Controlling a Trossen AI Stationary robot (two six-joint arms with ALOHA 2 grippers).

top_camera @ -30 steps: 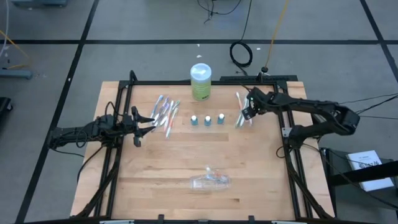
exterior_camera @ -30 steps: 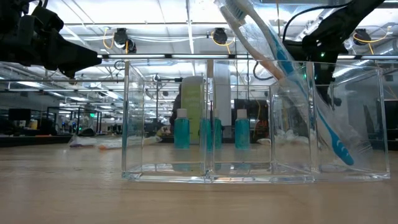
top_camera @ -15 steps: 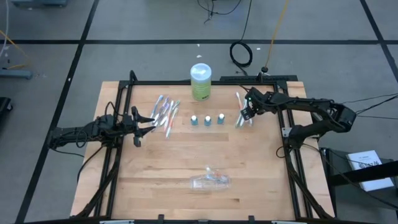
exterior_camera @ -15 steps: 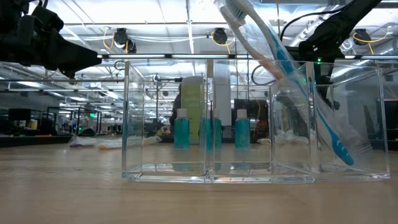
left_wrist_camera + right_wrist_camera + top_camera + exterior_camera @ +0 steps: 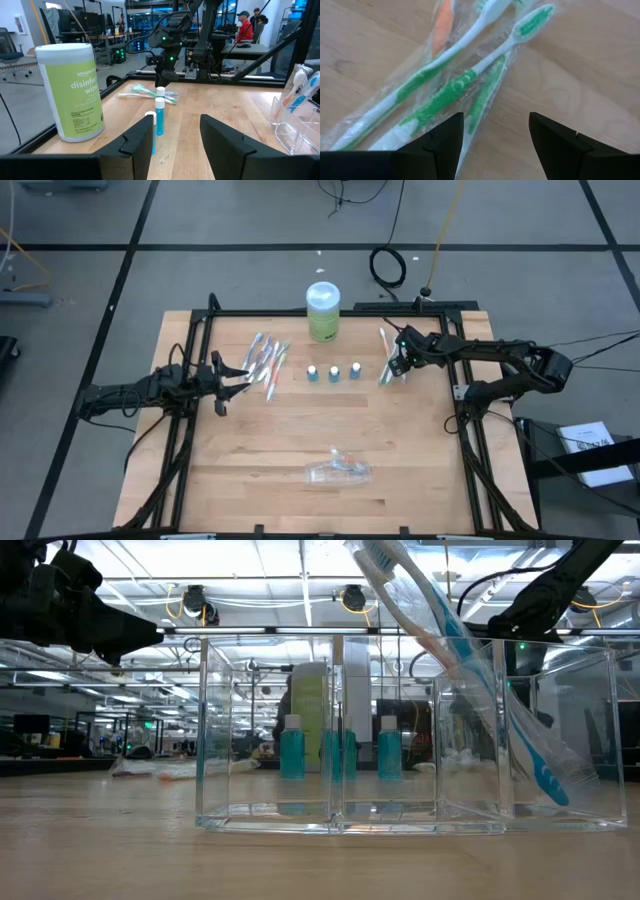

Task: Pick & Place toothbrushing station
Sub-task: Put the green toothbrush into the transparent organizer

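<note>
- Hovering near the table's [image 5: 200, 480] far right corner, the right gripper [image 5: 400, 360] has edged closer over a small pile of wrapped green brushes [image 5: 455, 90] in the last second; its arm's elbow has drawn in a little too.
- Its fingers [image 5: 435, 145] stand apart and empty, the green handles mostly to the left of the gap in its wrist view, with the pile right beneath them.
- That shift reads as lining up for a pick: a descent and a squeeze on one brush look to be the next step, though nothing is held yet.
- The left gripper [image 5: 222, 380] waits unmoved by the table's left edge, fingers [image 5: 137, 142] parted and empty, beside a second pile of brushes [image 5: 268, 360].
- Three small blue tubes [image 5: 333, 372] stand in a row between the two piles, toward the far edge; a green wipes tub [image 5: 322, 311] sits at that edge behind them.
- The clear organiser [image 5: 338, 471] lies near the front edge, well apart from both piles; the low view shows a blue-and-white brush [image 5: 470, 670] and an orange-and-white one already leaning in its right-hand compartment [image 5: 560, 740], the others bare.
- The brushes are thin, with glossy film wrap likely to slip in a grip.
</note>
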